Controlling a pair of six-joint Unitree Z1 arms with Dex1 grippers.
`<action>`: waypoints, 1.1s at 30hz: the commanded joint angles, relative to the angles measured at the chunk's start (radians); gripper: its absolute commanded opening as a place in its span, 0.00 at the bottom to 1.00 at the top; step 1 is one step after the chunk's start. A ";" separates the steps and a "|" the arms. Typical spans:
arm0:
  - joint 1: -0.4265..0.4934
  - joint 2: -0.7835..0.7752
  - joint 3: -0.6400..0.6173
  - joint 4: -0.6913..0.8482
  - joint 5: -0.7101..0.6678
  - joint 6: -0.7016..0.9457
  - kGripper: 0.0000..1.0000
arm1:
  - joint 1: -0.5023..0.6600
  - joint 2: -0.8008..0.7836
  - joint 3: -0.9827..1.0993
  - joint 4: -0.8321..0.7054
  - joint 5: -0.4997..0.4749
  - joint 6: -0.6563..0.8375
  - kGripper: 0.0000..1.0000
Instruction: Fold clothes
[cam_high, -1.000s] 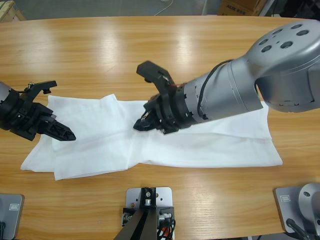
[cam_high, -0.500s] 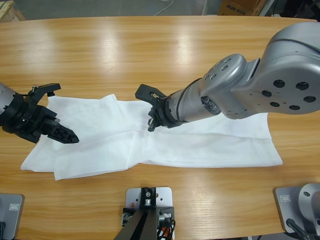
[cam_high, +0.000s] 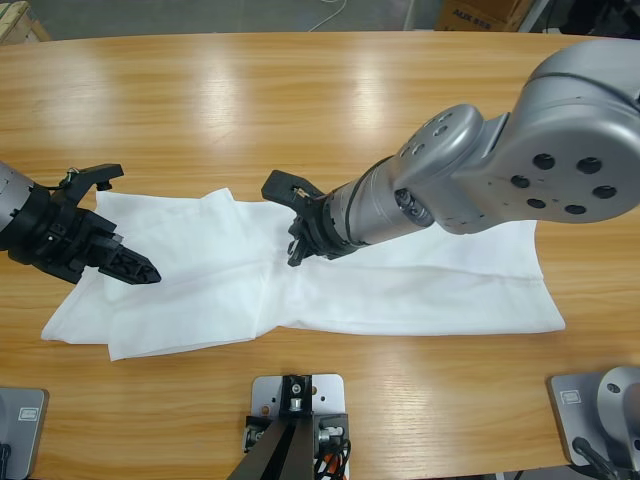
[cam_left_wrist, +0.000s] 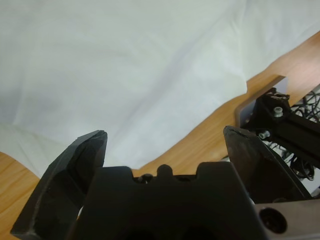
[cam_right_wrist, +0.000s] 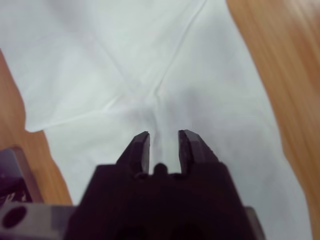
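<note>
The white T-shirt (cam_high: 400, 285) lies flat across the table's near half, with folded layers at its left end; no lettering or neck label shows. My left gripper (cam_high: 135, 268) hovers over the shirt's left end, and in the left wrist view it (cam_left_wrist: 165, 136) stands wide open with nothing between the jaws, only the T-shirt (cam_left_wrist: 150, 65) beyond them. My right gripper (cam_high: 294, 256) points down at the shirt's middle. In the right wrist view it (cam_right_wrist: 164, 134) shows its jaws drawn close but empty above the T-shirt (cam_right_wrist: 125, 65), with creases running to them.
The wooden table (cam_high: 250, 100) stretches bare behind the shirt. The right arm's large silver elbow (cam_high: 560, 150) hangs over the table's right side. Cardboard boxes (cam_high: 480, 14) stand on the floor beyond the far edge.
The right arm has rolled and its elbow has swung down and left, while its gripper stayed at the shirt's middle, now slimmer and pointing down. The left gripper edged slightly right.
</note>
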 joint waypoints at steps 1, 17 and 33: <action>-0.010 0.034 0.032 -0.018 0.012 0.009 0.91 | 0.035 0.078 0.000 -0.015 0.032 0.023 0.23; -0.010 0.037 0.033 -0.022 0.006 0.009 0.91 | 0.046 0.067 0.011 0.011 0.033 -0.005 0.00; -0.013 0.041 0.030 -0.026 0.001 0.009 0.91 | 0.143 -0.077 0.057 0.089 -0.335 0.065 0.93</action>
